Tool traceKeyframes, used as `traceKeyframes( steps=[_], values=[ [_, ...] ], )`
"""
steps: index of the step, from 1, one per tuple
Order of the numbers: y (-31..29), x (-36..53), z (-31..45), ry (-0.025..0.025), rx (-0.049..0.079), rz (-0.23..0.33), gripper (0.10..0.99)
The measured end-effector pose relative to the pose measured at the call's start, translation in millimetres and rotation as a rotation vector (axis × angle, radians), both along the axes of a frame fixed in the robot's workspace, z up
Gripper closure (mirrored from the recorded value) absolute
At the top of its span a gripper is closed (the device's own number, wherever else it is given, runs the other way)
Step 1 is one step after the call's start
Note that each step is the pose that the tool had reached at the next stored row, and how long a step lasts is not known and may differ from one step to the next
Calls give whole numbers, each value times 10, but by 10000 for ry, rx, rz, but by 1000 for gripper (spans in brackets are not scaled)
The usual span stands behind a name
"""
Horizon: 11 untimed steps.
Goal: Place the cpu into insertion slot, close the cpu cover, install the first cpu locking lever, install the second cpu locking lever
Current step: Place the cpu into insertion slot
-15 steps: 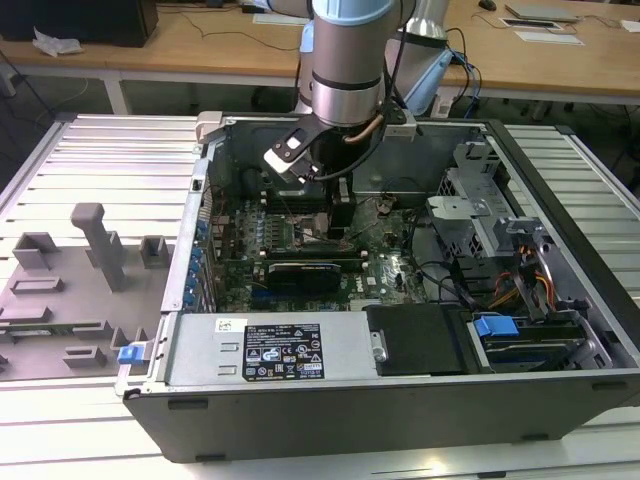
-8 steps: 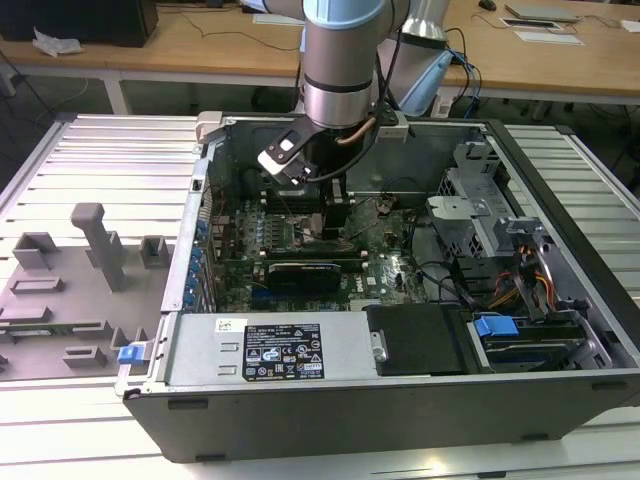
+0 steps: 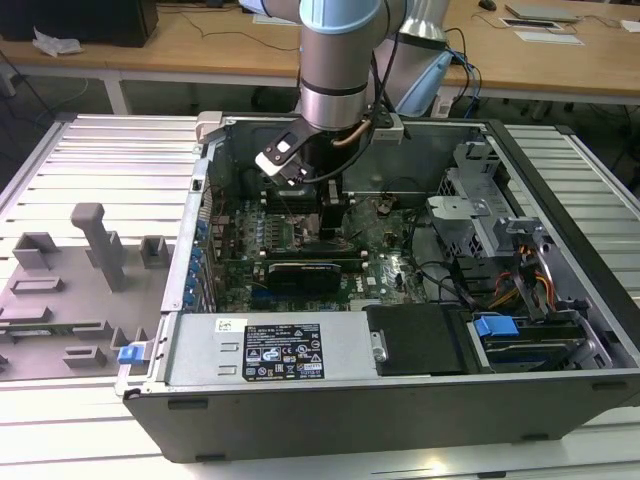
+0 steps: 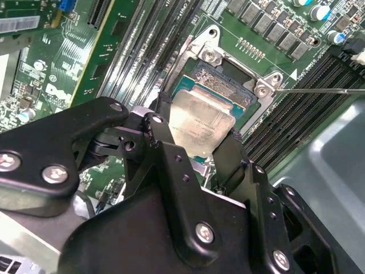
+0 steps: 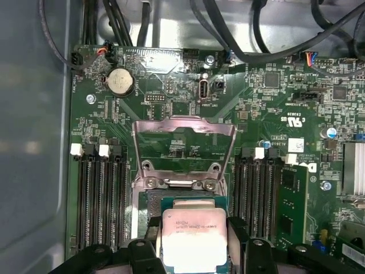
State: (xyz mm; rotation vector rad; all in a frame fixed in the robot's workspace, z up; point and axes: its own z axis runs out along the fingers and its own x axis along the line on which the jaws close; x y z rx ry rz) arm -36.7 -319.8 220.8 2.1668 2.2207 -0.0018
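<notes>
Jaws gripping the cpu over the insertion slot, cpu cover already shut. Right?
Not quite. The cpu cover is open, swung up off the insertion slot, as the first wrist view shows. The jaws do hold the cpu over that slot.

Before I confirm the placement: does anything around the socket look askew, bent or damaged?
Nothing stands out. The gripper holds the cpu at the insertion slot, square to it, and the cpu cover stands flipped open, with no bend that shows.
</notes>
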Motion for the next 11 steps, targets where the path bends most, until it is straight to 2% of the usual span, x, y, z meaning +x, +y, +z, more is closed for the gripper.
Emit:
traceKeyframes(
  steps=[7,11],
  values=[
    [44,-26,-51,0,1,-383,545],
    [59,-26,-114,0,0,-570,545]
  ],
)
